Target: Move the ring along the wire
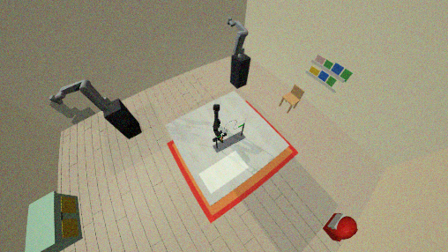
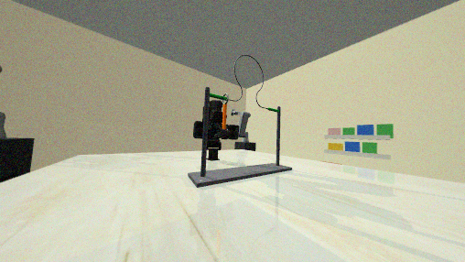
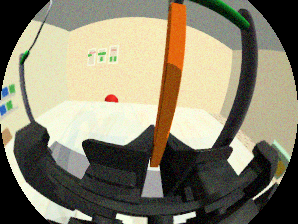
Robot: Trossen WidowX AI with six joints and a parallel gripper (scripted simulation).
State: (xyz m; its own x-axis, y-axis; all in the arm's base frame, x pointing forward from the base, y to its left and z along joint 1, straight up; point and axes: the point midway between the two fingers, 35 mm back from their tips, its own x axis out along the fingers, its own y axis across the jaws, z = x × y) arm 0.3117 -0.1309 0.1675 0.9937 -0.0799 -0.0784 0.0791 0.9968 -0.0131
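Observation:
The wire stand (image 2: pixel 240 174) (image 1: pixel 230 142) has two dark posts. The left post (image 2: pixel 205 133) (image 3: pixel 250 83) carries a green wire part (image 2: pixel 218 96). The right post (image 2: pixel 278 137) carries the other green part (image 2: pixel 272 109). The thin grey wire (image 2: pixel 249 57) loops high between them. The ring (image 2: pixel 225 97) hangs on the green part by the left post. Its orange handle (image 2: pixel 224 114) (image 3: pixel 169 76) (image 1: pixel 221 137) hangs down from it. My gripper (image 2: pixel 222 129) (image 3: pixel 154 128) (image 1: pixel 219 137) is shut on the handle's lower end, just behind the left post.
The stand sits on a marble table (image 1: pixel 265 141) (image 2: pixel 137 206) with a white patch (image 1: pixel 222 171). Two other arms on black pedestals (image 1: pixel 123 118) (image 1: pixel 240 70), a chair (image 1: pixel 292 98), a wall shelf (image 1: pixel 331 72) (image 2: pixel 359 137) and a red object (image 1: pixel 341 226) stand far off.

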